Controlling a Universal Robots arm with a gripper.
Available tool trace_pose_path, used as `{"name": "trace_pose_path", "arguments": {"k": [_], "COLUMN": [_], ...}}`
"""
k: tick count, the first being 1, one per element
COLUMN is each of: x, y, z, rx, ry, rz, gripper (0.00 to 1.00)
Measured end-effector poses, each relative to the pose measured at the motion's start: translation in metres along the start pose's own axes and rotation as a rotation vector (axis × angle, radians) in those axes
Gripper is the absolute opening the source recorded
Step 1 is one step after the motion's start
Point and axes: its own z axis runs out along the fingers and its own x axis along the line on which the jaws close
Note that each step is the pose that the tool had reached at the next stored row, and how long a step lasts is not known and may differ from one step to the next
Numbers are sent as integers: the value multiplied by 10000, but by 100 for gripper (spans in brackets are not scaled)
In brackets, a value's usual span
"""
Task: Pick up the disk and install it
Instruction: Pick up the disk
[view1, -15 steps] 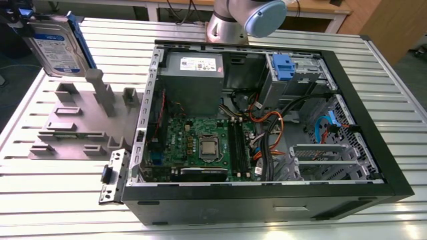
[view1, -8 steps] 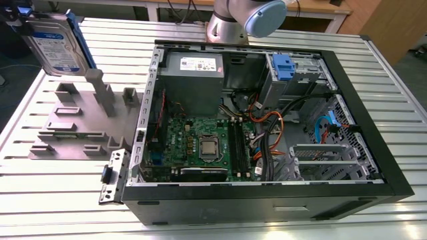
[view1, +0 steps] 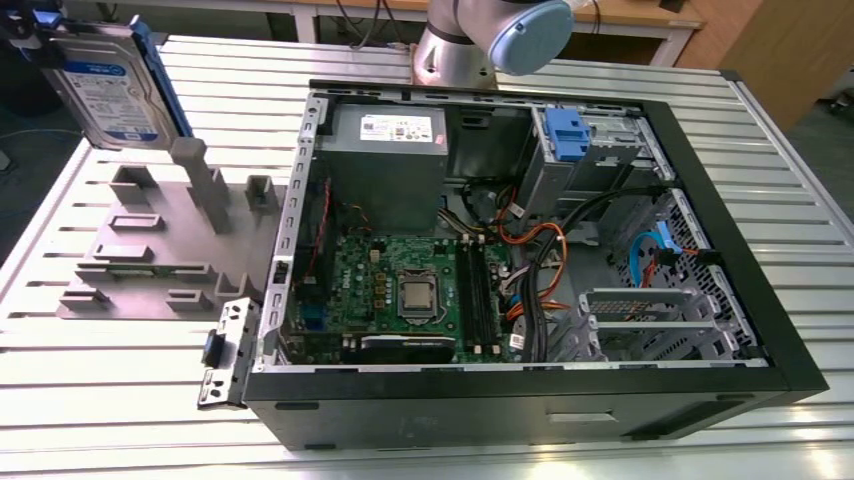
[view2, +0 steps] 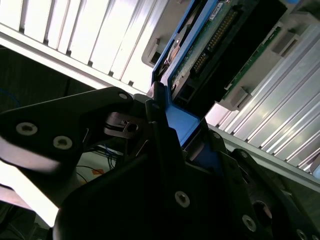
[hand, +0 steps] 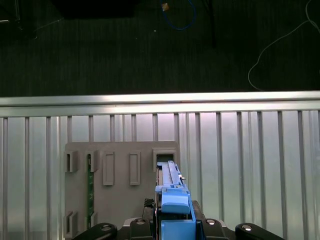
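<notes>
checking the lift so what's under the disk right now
In the exterior view the grey fixture stands under the disk, on the slatted table. The disk's lower end hangs clear above the fixture, so they do not touch.

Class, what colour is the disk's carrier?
Bright blue; the disk's carrier shows best in the first wrist view.

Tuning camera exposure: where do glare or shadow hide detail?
Exterior view: glare whitens the table ribs, the computer case is darker inside. Second wrist view: the gripper, holding the disk, is near-black against blown-out table slats. First wrist view: table evenly lit, floor dark.
</notes>
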Motion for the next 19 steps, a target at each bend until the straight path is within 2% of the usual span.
{"name": "trace_pose_path", "arguments": {"k": [19], "x": [-2], "y": [1], "z": [-53], "rx": [1], "ry": [0], "rz": [0], "gripper": [37]}}
